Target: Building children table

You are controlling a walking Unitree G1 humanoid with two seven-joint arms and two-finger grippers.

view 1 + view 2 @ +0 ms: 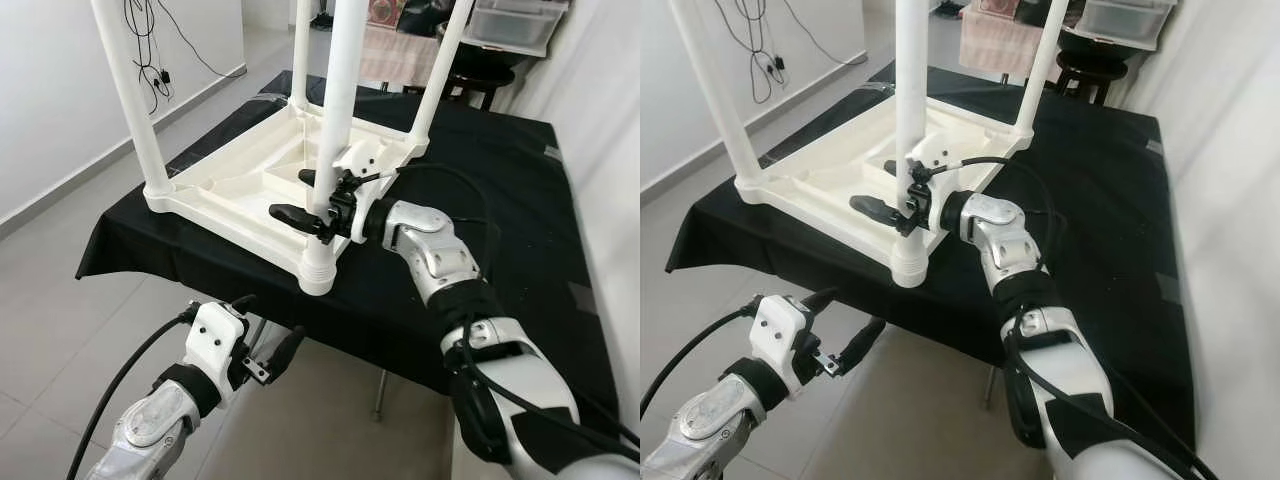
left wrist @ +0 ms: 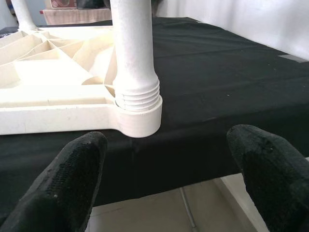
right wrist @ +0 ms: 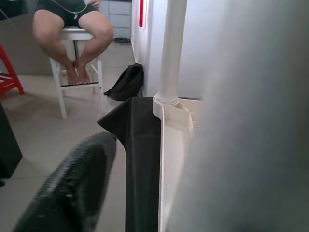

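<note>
Silver arms, black cables, white wrist housings, long black-fingered right hand (image 1: pixel 312 200).

Cloth-covered table (image 1: pixel 520 200)
A white children's table (image 1: pixel 240 180) is laid upside down on the black cloth, legs up, near the front edge.

Soft, even daylight fills the head views, bright and sharp, with little shadow on the black cloth (image 1: pixel 470 170). Close to the right hand (image 1: pixel 312 202), the white leg (image 3: pixel 251 116) blurs into a pale out-of-focus mass in its wrist view. The left hand's fingertips (image 2: pixel 72 174) look soft, perhaps too near for focus.
</note>
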